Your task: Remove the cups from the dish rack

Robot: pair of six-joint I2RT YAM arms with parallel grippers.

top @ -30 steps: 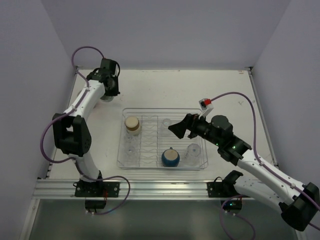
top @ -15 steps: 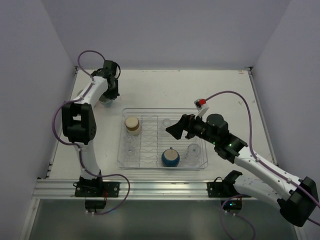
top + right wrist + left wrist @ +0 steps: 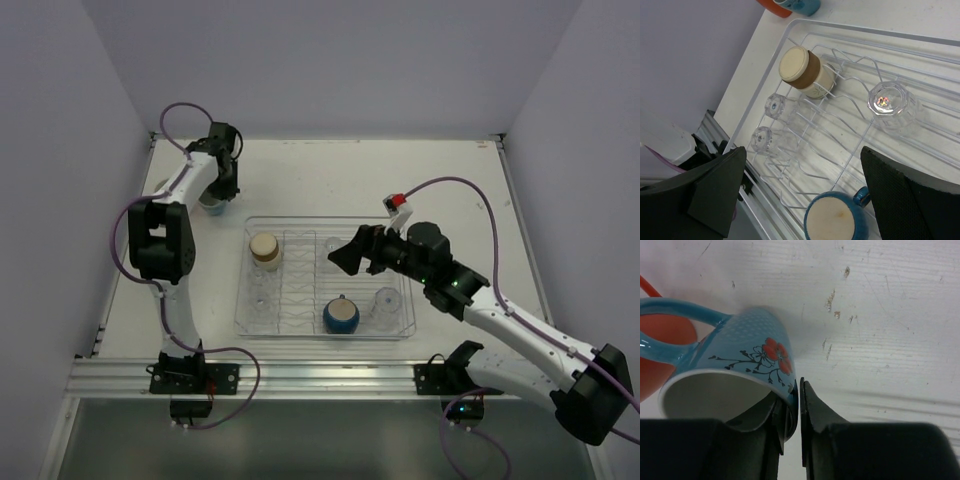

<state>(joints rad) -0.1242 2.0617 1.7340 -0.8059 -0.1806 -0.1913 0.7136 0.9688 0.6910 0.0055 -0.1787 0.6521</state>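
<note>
Already the left tool (image 3: pixel 797 391) is letting go of the rim of the light blue mug (image 3: pixel 747 345), out on the desk (image 3: pixel 880 315) beside the orange mug (image 3: pixel 667 335), with that arm stretched far left. The right tool (image 3: pixel 802 155), fingers wide apart, hovers over the dish rack (image 3: pixel 242 300). A tan-cream cup (image 3: pixel 802 70), a dark blue cup (image 3: pixel 832 220) and clear tumblers (image 3: pixel 887 102) are left to unload.

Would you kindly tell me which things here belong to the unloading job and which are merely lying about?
Job: dish rack, tan-cream cup, dark blue cup, clear tumblers, light blue mug at left gripper, orange mug.
Lying about: purple cables, metal rail.
</note>
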